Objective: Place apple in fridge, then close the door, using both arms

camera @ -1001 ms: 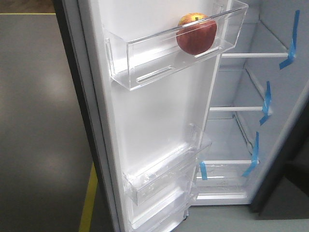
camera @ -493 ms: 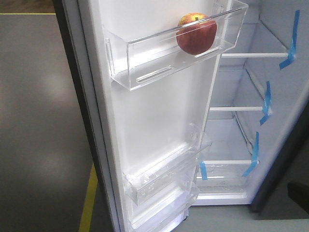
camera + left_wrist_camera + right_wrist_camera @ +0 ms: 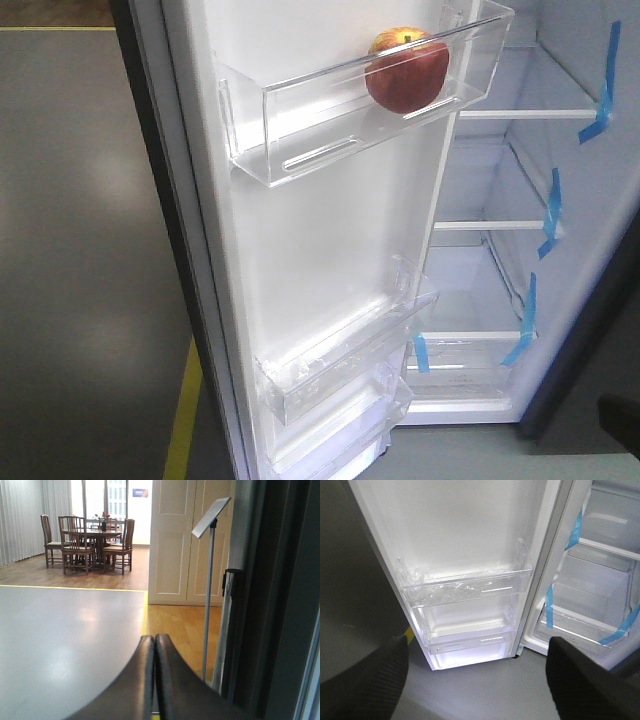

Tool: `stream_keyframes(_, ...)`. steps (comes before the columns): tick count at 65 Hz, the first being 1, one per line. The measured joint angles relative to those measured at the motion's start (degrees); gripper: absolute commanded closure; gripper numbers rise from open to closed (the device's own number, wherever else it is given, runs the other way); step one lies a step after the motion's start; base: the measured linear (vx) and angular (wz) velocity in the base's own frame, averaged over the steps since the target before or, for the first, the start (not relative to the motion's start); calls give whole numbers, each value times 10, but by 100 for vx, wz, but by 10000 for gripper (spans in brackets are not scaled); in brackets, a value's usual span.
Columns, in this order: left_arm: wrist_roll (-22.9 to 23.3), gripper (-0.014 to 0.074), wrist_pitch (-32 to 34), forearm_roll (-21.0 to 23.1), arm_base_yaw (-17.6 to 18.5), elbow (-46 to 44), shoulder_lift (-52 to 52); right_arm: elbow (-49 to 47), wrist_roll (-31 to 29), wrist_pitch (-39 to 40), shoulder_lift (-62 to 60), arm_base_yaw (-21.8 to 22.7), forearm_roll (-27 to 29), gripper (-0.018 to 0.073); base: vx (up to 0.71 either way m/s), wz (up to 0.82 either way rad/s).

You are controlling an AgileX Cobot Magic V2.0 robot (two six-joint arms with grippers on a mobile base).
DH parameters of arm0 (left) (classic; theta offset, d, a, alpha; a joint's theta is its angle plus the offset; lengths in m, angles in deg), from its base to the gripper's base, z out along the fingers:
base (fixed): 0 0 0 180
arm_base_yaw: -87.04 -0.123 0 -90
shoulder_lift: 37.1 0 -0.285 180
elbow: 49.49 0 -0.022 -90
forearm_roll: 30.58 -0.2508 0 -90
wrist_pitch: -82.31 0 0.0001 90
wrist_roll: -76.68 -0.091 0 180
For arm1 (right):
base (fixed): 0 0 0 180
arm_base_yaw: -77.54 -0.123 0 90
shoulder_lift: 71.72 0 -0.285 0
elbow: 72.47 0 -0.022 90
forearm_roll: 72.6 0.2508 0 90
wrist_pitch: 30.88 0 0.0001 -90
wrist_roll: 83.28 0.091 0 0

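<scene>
The red and yellow apple [image 3: 407,72] sits in the upper clear bin [image 3: 300,125] of the open door [image 3: 310,260], whose white lining faces the front camera. To the right the fridge [image 3: 500,270] stands open, showing white shelves with blue tape strips. No gripper touches the apple. My left gripper [image 3: 154,641] is shut with nothing in it, and it points across the floor beside the door's dark grey outer side [image 3: 282,605]. Low down, my right gripper [image 3: 477,642] is open and empty, facing the door's lower bins [image 3: 465,587].
A thin stand with a tilted sign [image 3: 210,580] rises just past the door's outer side. A yellow floor line [image 3: 183,415] runs under the door. A dining table with chairs [image 3: 90,540] stands far back. A dark shape [image 3: 620,425] shows at the bottom right of the front view.
The dark shape at the right edge of the front view has sunk lower. The apple, the bin and the door have not moved.
</scene>
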Motion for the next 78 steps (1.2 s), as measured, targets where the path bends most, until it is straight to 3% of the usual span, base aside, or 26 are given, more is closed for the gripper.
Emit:
stream_keyframes(18, 0, 602, 7, 0, 0, 0, 0, 27, 6, -22, -93, 0, 0, 62, 0, 0)
stream_keyframes(36, 1, 602, 61, 0, 0, 0, 0, 27, 8, -105, -154, 0, 0, 62, 0, 0)
stream_keyframes(53, 31, 602, 74, 0, 0, 0, 0, 27, 8, -168, -163, 0, 0, 62, 0, 0)
stream_keyframes(62, 50, 602, 33, 0, 0, -14, 0, 27, 8, -178, -163, 0, 0, 62, 0, 0)
stream_keyframes(78, 50, 602, -55, 0, 0, -148, -57, 27, 9, -181, -163, 0, 0, 62, 0, 0)
